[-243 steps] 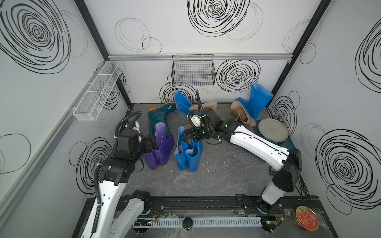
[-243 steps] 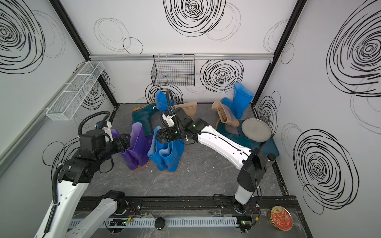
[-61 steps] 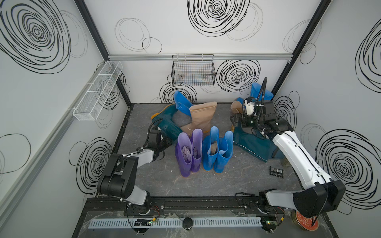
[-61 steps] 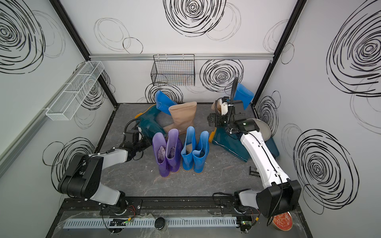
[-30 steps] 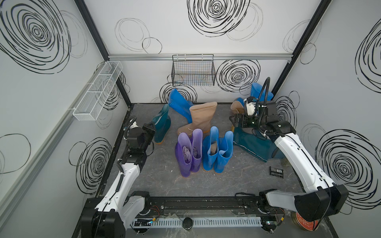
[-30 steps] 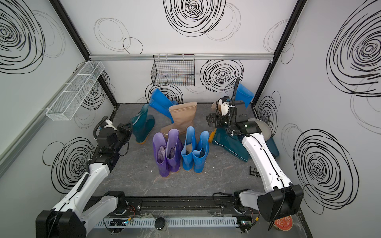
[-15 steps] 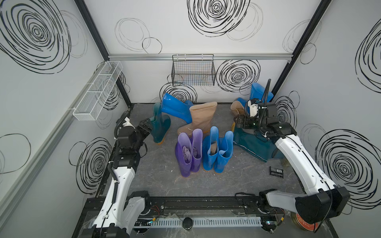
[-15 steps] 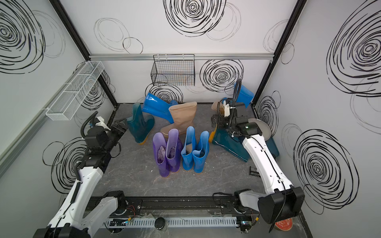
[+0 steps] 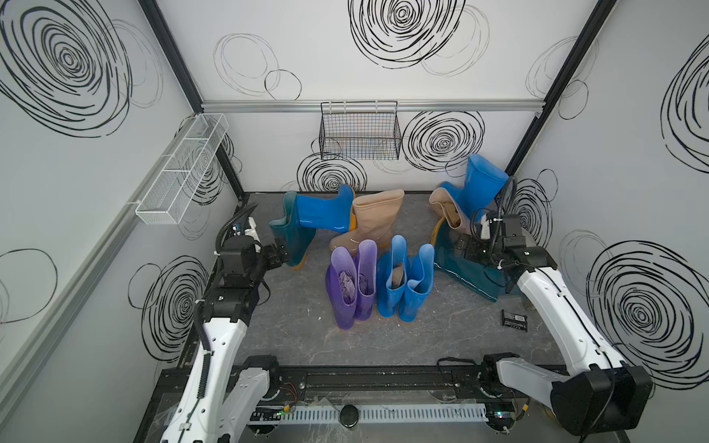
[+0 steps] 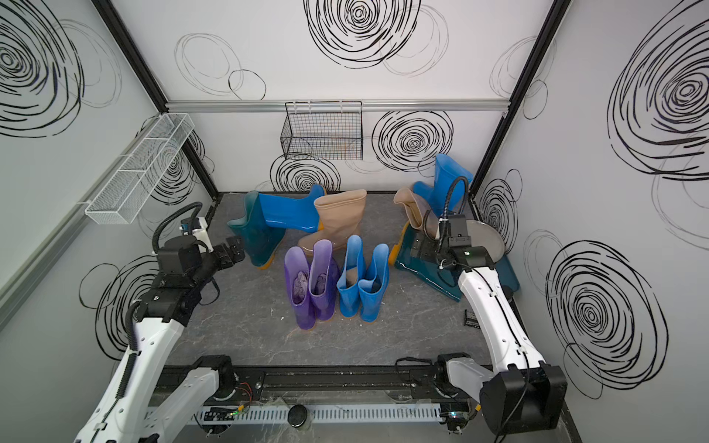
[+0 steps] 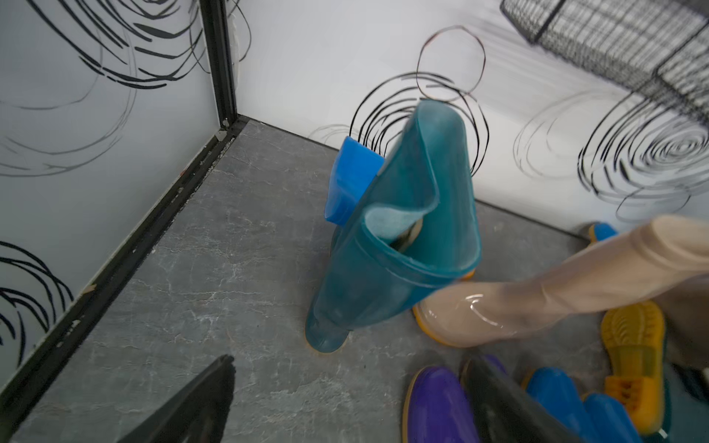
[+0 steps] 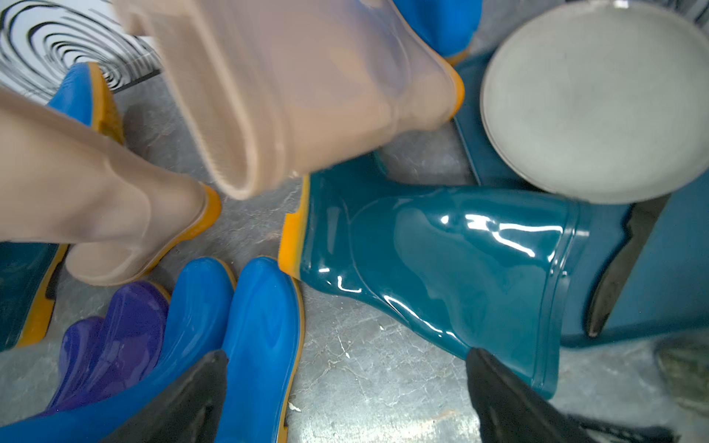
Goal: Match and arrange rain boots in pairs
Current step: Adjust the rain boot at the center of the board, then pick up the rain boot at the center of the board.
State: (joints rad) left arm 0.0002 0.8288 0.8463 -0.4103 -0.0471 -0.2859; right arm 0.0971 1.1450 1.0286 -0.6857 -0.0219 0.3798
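Over at back left, my L gripper (image 11: 351, 362) hangs just beside the upright teal boot (image 11: 387, 249); fingers (image 11: 199, 399) spread wide, nothing between them, no contact w/ the boot; a blue boot (image 9: 326, 213) lies tilted behind it, shaft top poking out past the teal shaft, sole end against the standing tan boot (image 9: 374, 218). Centre: purple pair (image 9: 351, 284) and blue pair (image 9: 404, 284) stand upright side by side, touching, toes toward the back wall. On the right, my R gripper (image 12: 345, 354) hovers over the second teal boot (image 12: 441, 261), which lies on its side w/ its sole near the blue pair and its shaft top at the tray (image 12: 652, 287); fingers (image 12: 510, 399) spread apart, gripping nothing; can't tell if one tip grazes the shaft rim. Second tan boot (image 9: 447, 211) leans tilted just behind that teal one; last blue boot (image 9: 481, 180) sits in the back right corner by the wall. Grey plate (image 12: 598, 96) rests on the tray.
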